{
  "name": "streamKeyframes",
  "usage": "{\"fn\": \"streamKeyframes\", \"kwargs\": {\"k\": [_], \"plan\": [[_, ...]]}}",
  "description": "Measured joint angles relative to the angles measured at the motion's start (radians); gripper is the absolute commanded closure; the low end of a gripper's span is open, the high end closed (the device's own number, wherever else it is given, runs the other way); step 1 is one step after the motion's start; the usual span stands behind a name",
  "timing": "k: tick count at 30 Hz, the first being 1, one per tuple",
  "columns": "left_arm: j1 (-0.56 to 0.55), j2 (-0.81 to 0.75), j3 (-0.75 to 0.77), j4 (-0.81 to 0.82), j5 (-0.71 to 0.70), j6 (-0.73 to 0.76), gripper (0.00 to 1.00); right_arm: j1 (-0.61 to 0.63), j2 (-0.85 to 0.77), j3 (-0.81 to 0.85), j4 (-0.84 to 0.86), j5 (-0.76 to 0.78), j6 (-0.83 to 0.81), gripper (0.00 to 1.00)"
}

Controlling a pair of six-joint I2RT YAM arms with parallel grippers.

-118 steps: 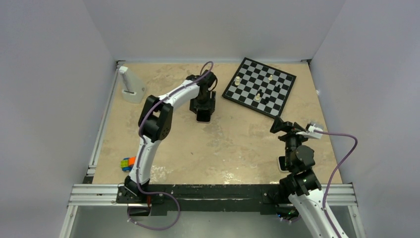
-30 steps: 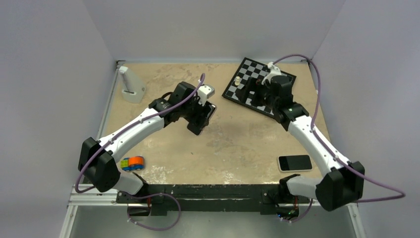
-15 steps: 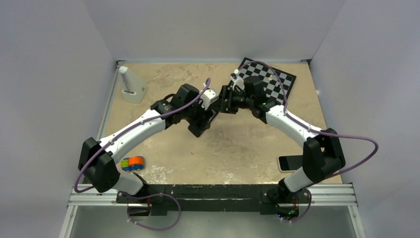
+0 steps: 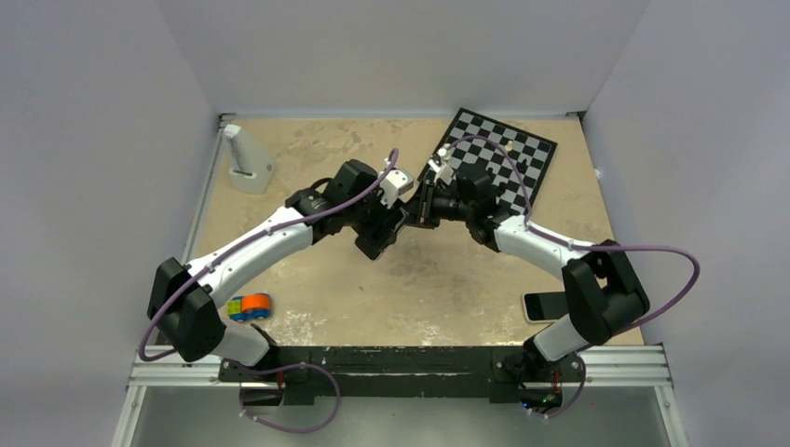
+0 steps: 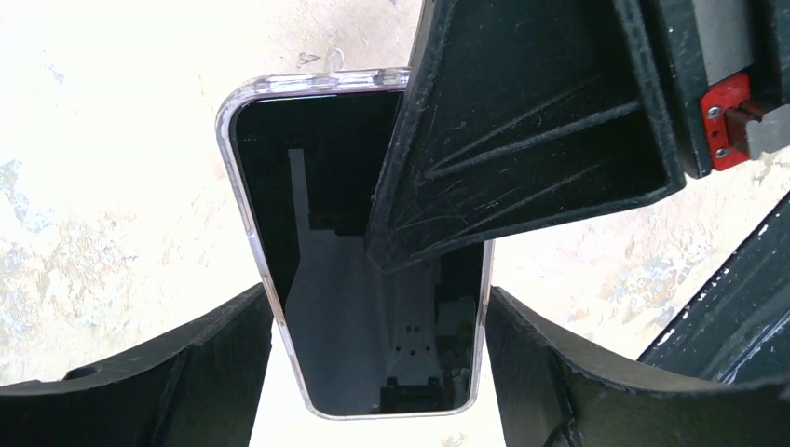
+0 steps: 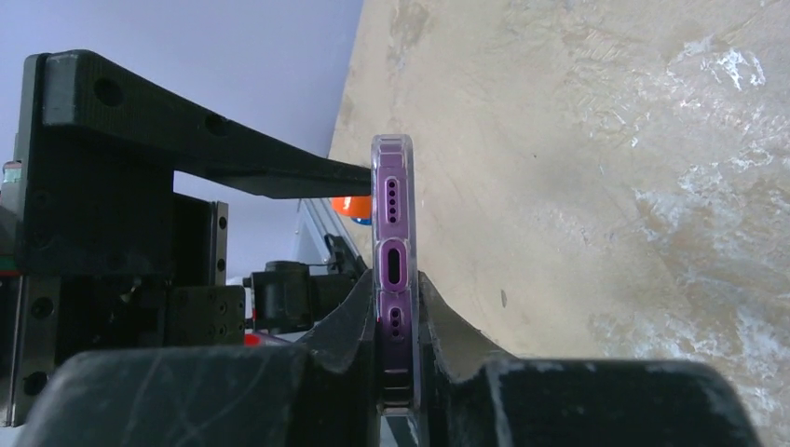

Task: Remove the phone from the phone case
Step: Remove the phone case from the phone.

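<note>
Above the tabletop, the phone in its phone case is clamped across the long edges by the left claw; one end is pinched front-to-back by the right claw.

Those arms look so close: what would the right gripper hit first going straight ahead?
The phone case, gripped between its fingers; likely next the left gripper, though depth is unclear.

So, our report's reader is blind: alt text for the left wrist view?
The phone, black-screened inside the clear phone case, is clamped by its long edges between the fingers of the left tool. The right tool lays one finger across the screen's upper right; beige table behind.
</note>
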Motion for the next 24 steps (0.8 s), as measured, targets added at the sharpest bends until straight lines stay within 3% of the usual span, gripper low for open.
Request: {"fn": "streamKeyframes", "kwargs": {"k": [3, 5, 17, 21, 24], "plan": [[-0.010, -0.002, 0.002, -0.002, -0.007, -0.017, 0.15, 0.001, -0.032, -0.045, 0.045, 0.019, 0.027, 1.00], [-0.018, -0.007, 0.002, 0.001, -0.006, -0.033, 0.05, 0.001, -0.063, -0.090, 0.085, 0.037, 0.055, 1.00], [-0.001, -0.274, -0.054, 0.136, -0.114, -0.362, 0.04, -0.041, -0.237, -0.335, 0.311, 0.151, 0.201, 1.00], [0.034, -0.409, -0.206, 0.210, -0.108, -0.568, 0.06, -0.048, -0.330, -0.444, 0.404, 0.190, 0.269, 1.00], [0.064, -0.510, -0.393, 0.329, -0.068, -0.723, 0.15, -0.048, -0.396, -0.509, 0.483, 0.216, 0.320, 1.00]]}}
